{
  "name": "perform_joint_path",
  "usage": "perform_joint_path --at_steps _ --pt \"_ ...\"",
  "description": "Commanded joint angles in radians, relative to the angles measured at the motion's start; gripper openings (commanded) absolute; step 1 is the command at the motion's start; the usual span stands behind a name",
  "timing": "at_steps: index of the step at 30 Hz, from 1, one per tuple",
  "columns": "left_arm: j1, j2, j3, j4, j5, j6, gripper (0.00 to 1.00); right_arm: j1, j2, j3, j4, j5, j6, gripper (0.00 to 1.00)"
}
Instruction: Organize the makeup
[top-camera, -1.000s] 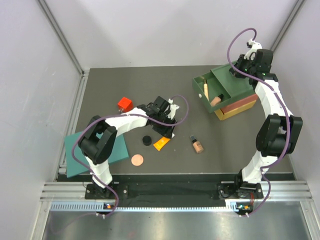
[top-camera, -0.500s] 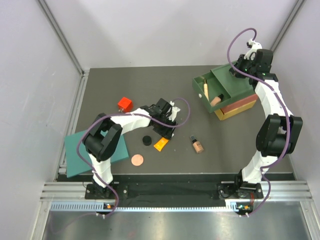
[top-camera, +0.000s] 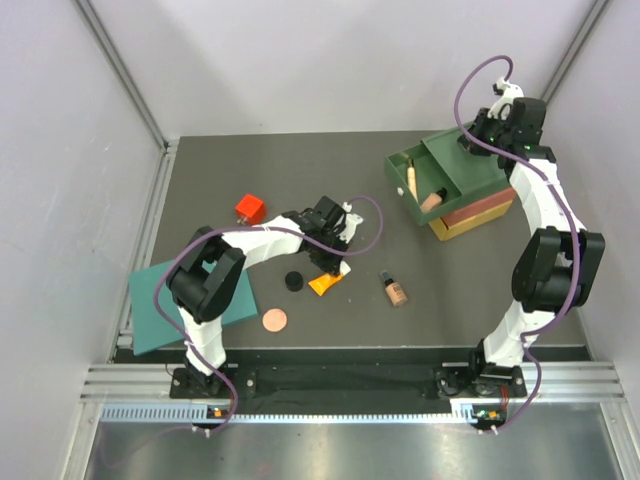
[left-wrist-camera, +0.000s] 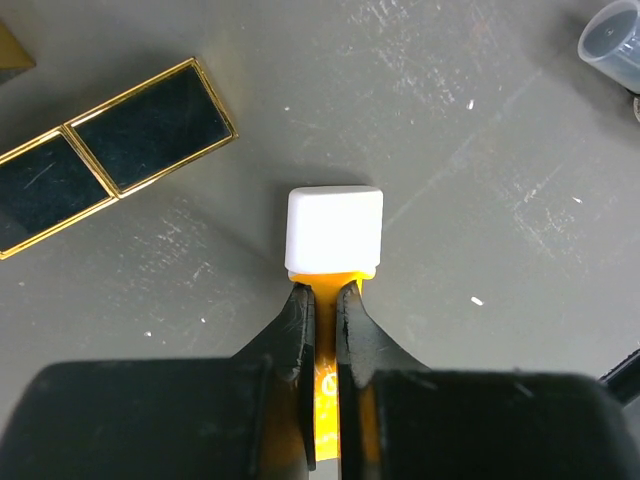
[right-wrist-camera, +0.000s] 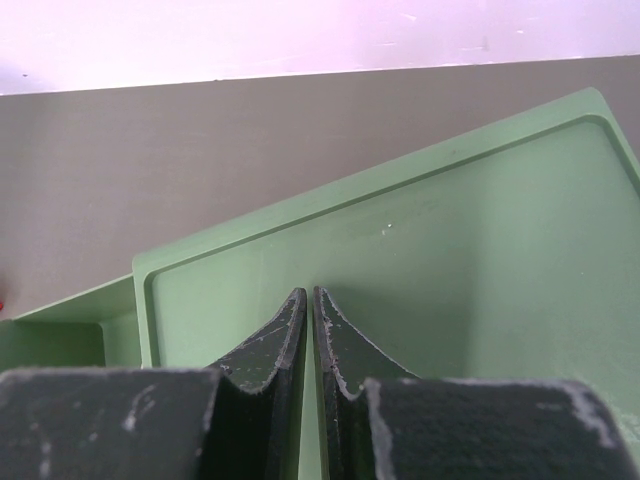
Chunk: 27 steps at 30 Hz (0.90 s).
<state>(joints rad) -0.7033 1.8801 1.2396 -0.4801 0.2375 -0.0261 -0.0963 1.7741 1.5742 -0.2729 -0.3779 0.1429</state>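
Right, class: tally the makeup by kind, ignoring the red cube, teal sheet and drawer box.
Beige bottles: 2
Orange tube: 1
Cream stick: 1
Black-gold palette: 1
Black round compact: 1
Copper disc: 1
Total: 7

Smooth, satin white plastic forms the white cap (left-wrist-camera: 333, 232) of the glossy orange tube (left-wrist-camera: 326, 385), seen between the matt black jaws of the left gripper (left-wrist-camera: 325, 295). Left of the tube, the black-gold palette (left-wrist-camera: 115, 150) shows glossy dark panels in shiny gold-toned frames. The dark grey surface (left-wrist-camera: 480, 150) around the tube is matt, scratched and flecked white. The green drawer box (right-wrist-camera: 450, 260) looks like smooth matt plastic. The black jaws of the right gripper (right-wrist-camera: 308, 300) are scuffed pale.
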Motion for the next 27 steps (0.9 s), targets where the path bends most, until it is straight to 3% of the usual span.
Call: perform_joint_path --at_steps 1,16,27 --pt "-0.010 -0.028 -0.002 -0.020 -0.014 0.046 0.00 0.004 0.114 -0.069 -0.307 0.030 -0.009 0.08" --pt "0.037 -0.044 0.395 -0.081 0.049 -0.020 0.00 0.004 0.117 -0.069 -0.307 0.027 -0.009 0.08" --pt "0.065 0.001 0.557 0.133 0.195 -0.202 0.00 0.004 0.123 -0.063 -0.307 0.020 -0.009 0.08"
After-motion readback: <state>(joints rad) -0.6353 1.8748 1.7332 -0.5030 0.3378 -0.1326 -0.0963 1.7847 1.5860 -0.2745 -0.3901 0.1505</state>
